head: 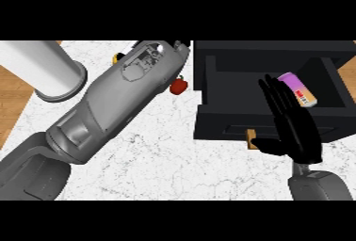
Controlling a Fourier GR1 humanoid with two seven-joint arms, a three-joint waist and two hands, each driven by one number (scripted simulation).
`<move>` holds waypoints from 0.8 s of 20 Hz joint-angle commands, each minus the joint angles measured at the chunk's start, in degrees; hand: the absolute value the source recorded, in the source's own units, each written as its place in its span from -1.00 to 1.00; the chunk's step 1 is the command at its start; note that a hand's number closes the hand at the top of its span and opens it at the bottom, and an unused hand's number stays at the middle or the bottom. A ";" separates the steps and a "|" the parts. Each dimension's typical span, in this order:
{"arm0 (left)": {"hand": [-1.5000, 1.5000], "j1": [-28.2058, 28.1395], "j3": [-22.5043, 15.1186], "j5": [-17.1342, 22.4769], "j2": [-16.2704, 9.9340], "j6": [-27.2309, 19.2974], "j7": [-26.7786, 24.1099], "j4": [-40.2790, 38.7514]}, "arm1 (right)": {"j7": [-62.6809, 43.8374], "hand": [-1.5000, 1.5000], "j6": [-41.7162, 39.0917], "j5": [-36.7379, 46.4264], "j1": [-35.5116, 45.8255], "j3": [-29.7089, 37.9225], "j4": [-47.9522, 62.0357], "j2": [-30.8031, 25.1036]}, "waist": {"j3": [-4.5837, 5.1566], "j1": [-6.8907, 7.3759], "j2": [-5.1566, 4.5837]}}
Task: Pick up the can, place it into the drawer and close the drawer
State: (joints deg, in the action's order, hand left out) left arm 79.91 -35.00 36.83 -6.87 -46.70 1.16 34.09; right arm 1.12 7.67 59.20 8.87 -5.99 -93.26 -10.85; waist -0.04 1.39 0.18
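Observation:
The can [300, 90], purple at one end and fading to pink and orange, lies tilted inside the open black drawer [215, 75], near its right wall. My right hand [295, 127] is open with straight fingers. It hovers over the drawer's front panel, its fingertips just left of the can and not holding it. A small wooden handle [251, 140] shows on the drawer front beside the thumb. My left forearm [118, 99] stretches diagonally up across the counter to the picture's top. Its hand does not show.
A white cylinder [38, 61] on a grey round base stands at the back left. A small red fruit [179, 85] lies between the left forearm and the drawer, and a yellow object [117, 57] peeks out behind the forearm. The white marble counter [173, 160] has wooden floor beyond its left edge.

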 commanded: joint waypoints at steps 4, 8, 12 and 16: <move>-1.00 -1.95 0.39 -1.75 -8.24 3.09 6.68 7.34 | 2.79 -1.00 8.92 2.37 8.69 3.06 17.80 2.90 | -0.01 0.72 -0.16; -1.00 -4.45 -1.56 -3.87 -8.06 -1.20 8.89 13.24 | 3.14 -1.00 11.04 4.49 13.22 5.14 26.09 1.99 | -0.02 1.37 -0.04; -1.00 -7.49 -1.06 -3.19 -12.52 2.84 10.52 17.52 | 7.21 -1.00 16.86 4.37 14.26 8.33 33.35 -0.07 | -0.05 1.70 -0.31; -1.00 -9.61 -0.85 -3.97 -14.51 1.95 12.95 20.98 | 5.81 -1.00 20.33 6.81 20.98 9.15 40.04 1.52 | -0.05 1.69 -0.36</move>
State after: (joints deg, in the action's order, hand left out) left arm 72.25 -36.03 33.20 -19.77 -44.85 12.16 51.60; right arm 6.70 24.06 65.53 27.35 1.43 -62.12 -10.45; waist 1.18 3.15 1.07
